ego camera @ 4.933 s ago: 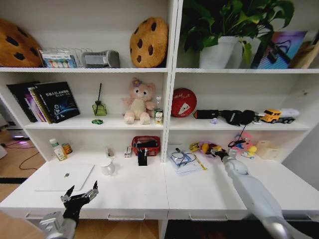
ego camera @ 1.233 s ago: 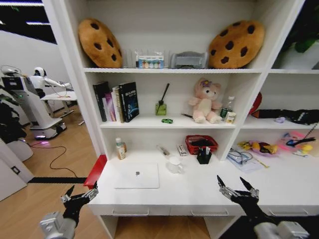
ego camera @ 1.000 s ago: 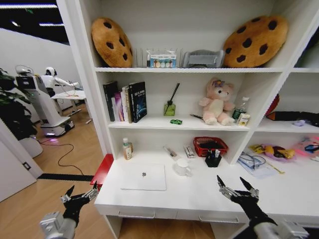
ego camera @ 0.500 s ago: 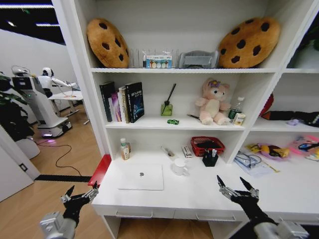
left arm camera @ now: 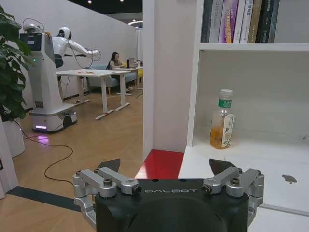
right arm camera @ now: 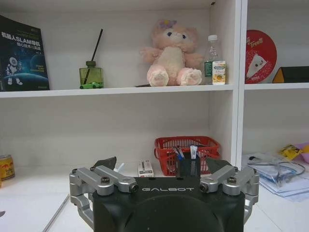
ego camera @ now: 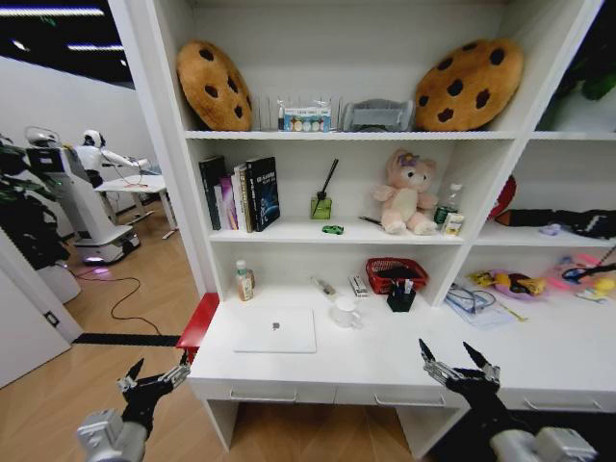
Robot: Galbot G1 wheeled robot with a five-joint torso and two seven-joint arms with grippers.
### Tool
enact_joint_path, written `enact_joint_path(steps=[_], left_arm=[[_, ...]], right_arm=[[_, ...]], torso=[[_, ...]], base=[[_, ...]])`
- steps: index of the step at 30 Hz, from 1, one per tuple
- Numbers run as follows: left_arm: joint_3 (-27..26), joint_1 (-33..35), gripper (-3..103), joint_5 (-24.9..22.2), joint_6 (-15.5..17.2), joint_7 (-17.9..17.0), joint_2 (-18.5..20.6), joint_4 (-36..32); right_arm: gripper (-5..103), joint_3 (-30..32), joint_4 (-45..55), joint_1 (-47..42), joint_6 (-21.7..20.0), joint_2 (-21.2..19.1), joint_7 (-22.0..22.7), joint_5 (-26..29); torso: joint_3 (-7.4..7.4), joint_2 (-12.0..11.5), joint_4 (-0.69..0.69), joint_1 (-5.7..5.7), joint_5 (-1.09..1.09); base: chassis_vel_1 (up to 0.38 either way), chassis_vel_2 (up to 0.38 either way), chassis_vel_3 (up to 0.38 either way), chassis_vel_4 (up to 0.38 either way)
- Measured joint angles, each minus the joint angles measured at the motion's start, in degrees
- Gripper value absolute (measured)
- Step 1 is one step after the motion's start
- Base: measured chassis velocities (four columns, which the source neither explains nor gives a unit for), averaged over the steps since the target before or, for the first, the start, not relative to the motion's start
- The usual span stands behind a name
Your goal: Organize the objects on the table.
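Both arms are held up in front of the desk [ego camera: 385, 371], neither touching anything. The left gripper [ego camera: 154, 381] is off the desk's left end, out over the wooden floor, its fingers [left arm camera: 108, 166] spread wide with nothing between them; the right gripper [ego camera: 459, 368] hovers high above the front edge of the desk, right of its middle, fingers [right arm camera: 107, 163] likewise splayed and empty. The laptop [ego camera: 275, 330] lies shut and flat on the left part of the desk, well apart from both grippers, roughly between them and farther back. Behind it, against the back wall, stands the bottle [ego camera: 243, 280] with a green cap, beside a small can [ego camera: 251, 281]; from the left wrist the bottle [left arm camera: 222, 125] shows straight ahead of the spread fingers, far beyond them. A white mug [ego camera: 345, 311] sits just right of the laptop, and behind that a black pen cup [ego camera: 400, 297] stands in front of a red basket [ego camera: 396, 275], both directly ahead of the right gripper yet well clear of it. Farther right lie some papers with glasses [ego camera: 475, 307] and a yellow packet [ego camera: 484, 278]. On the shelf above, a tiny green item [ego camera: 332, 229] rests near a diffuser bottle [ego camera: 321, 206], and a pink bear [ego camera: 404, 196] sits to its right.
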Motion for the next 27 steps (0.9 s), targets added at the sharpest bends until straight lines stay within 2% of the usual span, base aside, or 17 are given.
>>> enact_joint_path(steps=[2, 7, 12, 13, 15, 16, 17, 19, 20, 21, 23, 27], left_arm=[[-0.01, 0.00, 100, 0.00, 0.00, -0.02, 0.00, 0.00], [-0.01, 0.00, 100, 0.00, 0.00, -0.03, 0.00, 0.00], [0.01, 0.00, 100, 0.00, 0.00, 0.02, 0.00, 0.00], [0.01, 0.00, 100, 0.00, 0.00, -0.01, 0.00, 0.00], [0.00, 0.00, 100, 0.00, 0.00, -0.01, 0.00, 0.00], [0.01, 0.00, 100, 0.00, 0.00, -0.02, 0.00, 0.00], [-0.01, 0.00, 100, 0.00, 0.00, -0.05, 0.00, 0.00], [0.00, 0.00, 100, 0.00, -0.01, 0.04, -0.01, -0.02], [0.00, 0.01, 100, 0.00, 0.00, -0.05, 0.00, 0.00], [0.00, 0.01, 100, 0.00, 0.00, -0.05, 0.00, 0.00], [0.00, 0.02, 100, 0.00, 0.00, -0.05, 0.00, 0.00], [0.00, 0.01, 100, 0.00, 0.00, -0.04, 0.00, 0.00]], right_arm=[[100, 0.00, 0.00, 0.00, 0.00, 0.00, 0.00, 0.00], [100, 0.00, 0.00, 0.00, 0.00, 0.00, 0.00, 0.00], [100, 0.01, 0.00, 0.00, 0.00, 0.00, 0.00, 0.00], [100, 0.00, -0.01, 0.00, 0.00, 0.00, 0.01, 0.00], [100, 0.00, 0.00, 0.00, 0.00, 0.00, 0.00, 0.00], [100, 0.01, 0.00, -0.01, 0.00, 0.00, 0.00, 0.00], [100, 0.00, 0.00, 0.00, 0.00, 0.00, -0.01, 0.00], [100, 0.00, -0.01, 0.00, 0.00, 0.00, 0.01, 0.00], [100, -0.01, -0.01, -0.01, 0.00, 0.00, 0.00, 0.00], [100, -0.01, -0.01, -0.01, 0.00, 0.00, 0.00, 0.00], [100, 0.00, 0.00, -0.01, 0.01, 0.01, 0.01, 0.00], [100, 0.00, 0.00, -0.01, 0.01, 0.01, 0.01, 0.00]], torso=[[0.00, 0.00, 0.01, 0.00, -0.07], [0.01, -0.01, 0.01, 0.01, 0.00], [0.00, 0.00, 0.00, 0.00, -0.05], [0.01, -0.01, 0.01, 0.01, 0.01], [-0.01, 0.01, 0.00, -0.01, -0.02], [-0.01, 0.02, 0.00, -0.02, -0.12], [0.00, 0.01, 0.01, -0.02, 0.00], [0.00, 0.01, 0.00, -0.02, 0.04], [-0.01, 0.01, 0.02, -0.02, -0.09], [-0.01, 0.01, 0.02, -0.02, -0.09], [-0.02, 0.04, 0.00, -0.05, 0.00], [-0.02, 0.03, 0.00, -0.05, -0.08]], base=[[0.272, -0.224, -0.294, 0.268], [0.317, -0.260, -0.328, 0.282], [0.364, -0.307, -0.390, 0.321], [0.395, -0.345, -0.405, 0.352], [0.395, -0.369, -0.403, 0.352], [0.368, -0.369, -0.384, 0.360], [0.406, -0.325, -0.384, 0.341], [0.390, -0.309, -0.390, 0.338], [0.375, -0.304, -0.364, 0.336], [0.375, -0.304, -0.364, 0.336], [0.242, -0.248, -0.268, 0.232], [0.126, -0.069, -0.145, 0.140]])
